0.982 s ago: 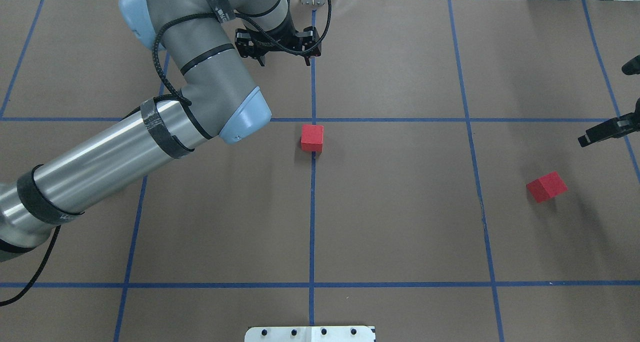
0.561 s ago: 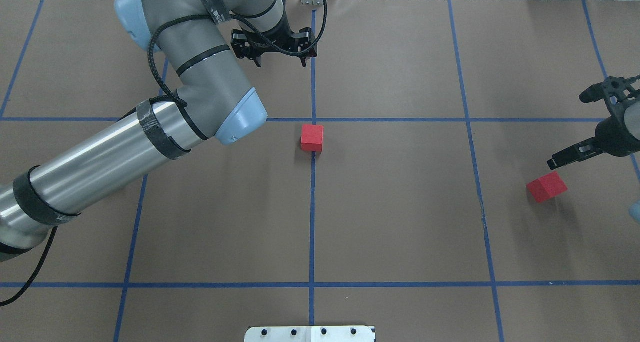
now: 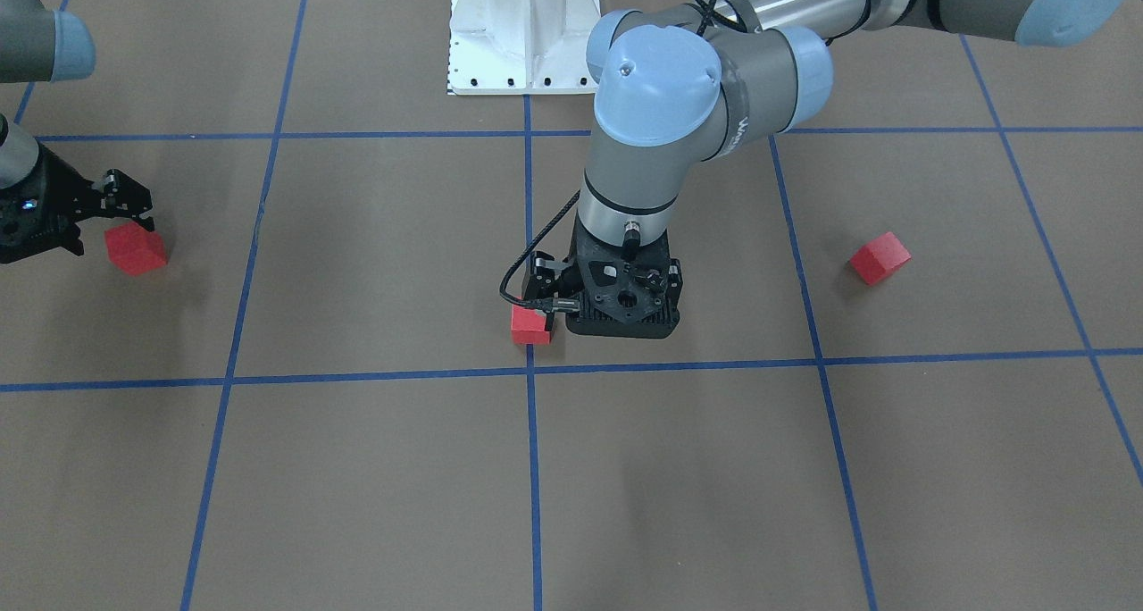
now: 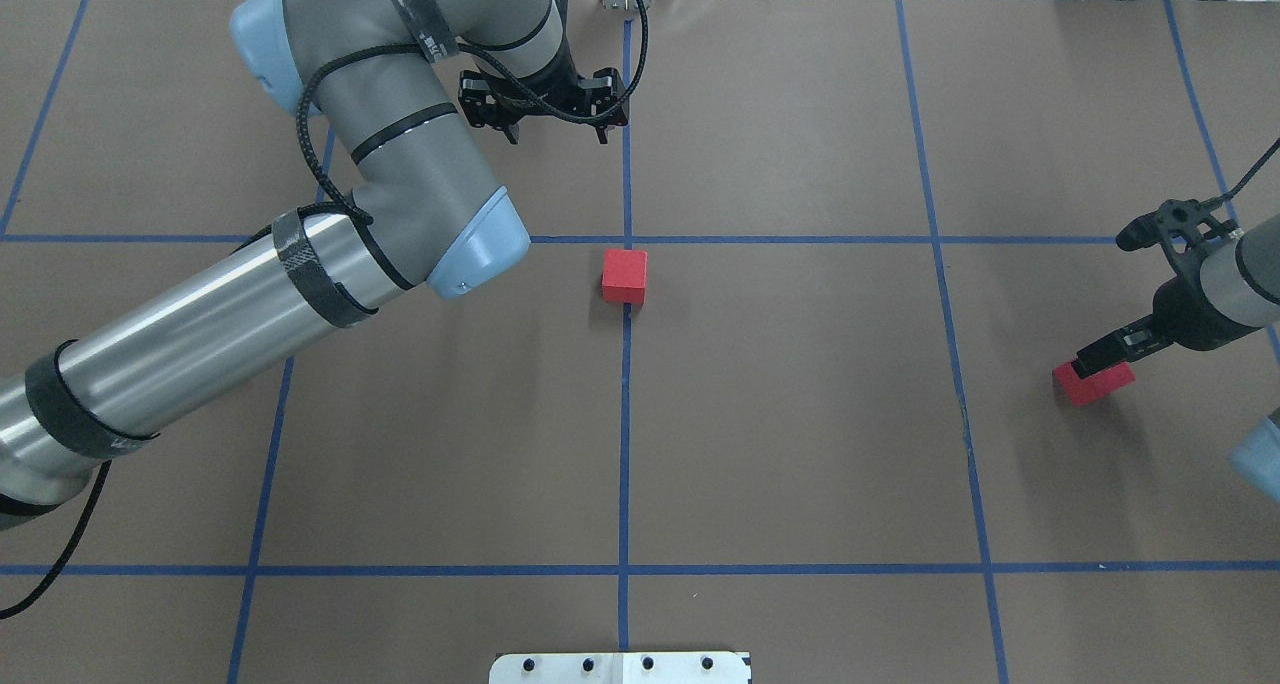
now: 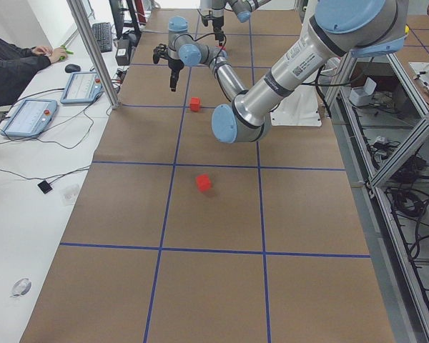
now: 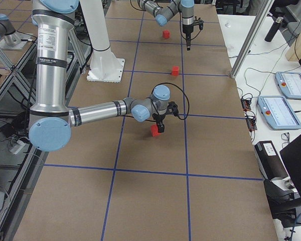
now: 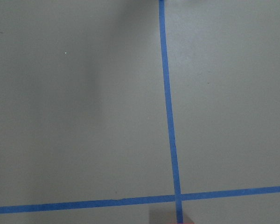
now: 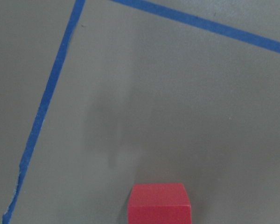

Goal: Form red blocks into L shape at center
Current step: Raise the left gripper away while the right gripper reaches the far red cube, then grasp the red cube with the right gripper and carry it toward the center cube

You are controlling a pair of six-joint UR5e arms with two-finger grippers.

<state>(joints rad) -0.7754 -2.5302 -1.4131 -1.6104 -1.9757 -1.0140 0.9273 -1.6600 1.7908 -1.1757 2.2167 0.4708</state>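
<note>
Three red blocks lie apart on the brown gridded paper. One block (image 4: 624,276) (image 3: 530,323) sits at the centre tape crossing. One block (image 4: 1092,384) (image 3: 136,248) lies at my right; it also fills the bottom of the right wrist view (image 8: 158,203). The third block (image 3: 880,258) lies at my left and is hidden under the left arm in the overhead view. My left gripper (image 4: 556,134) is open and empty, above the paper beyond the centre block. My right gripper (image 4: 1122,299) is open, just above and beside the right block, not holding it.
The white base plate (image 4: 620,667) (image 3: 522,30) stands at the table's near edge. The left arm's long link (image 4: 220,334) spans the left half. Tablets (image 5: 28,114) and a seated person (image 5: 14,61) are on the far side. A metal post (image 6: 251,35) stands there too.
My right arm has come in from the right edge and stands over the right block. My left gripper has barely moved. No block has moved.
</note>
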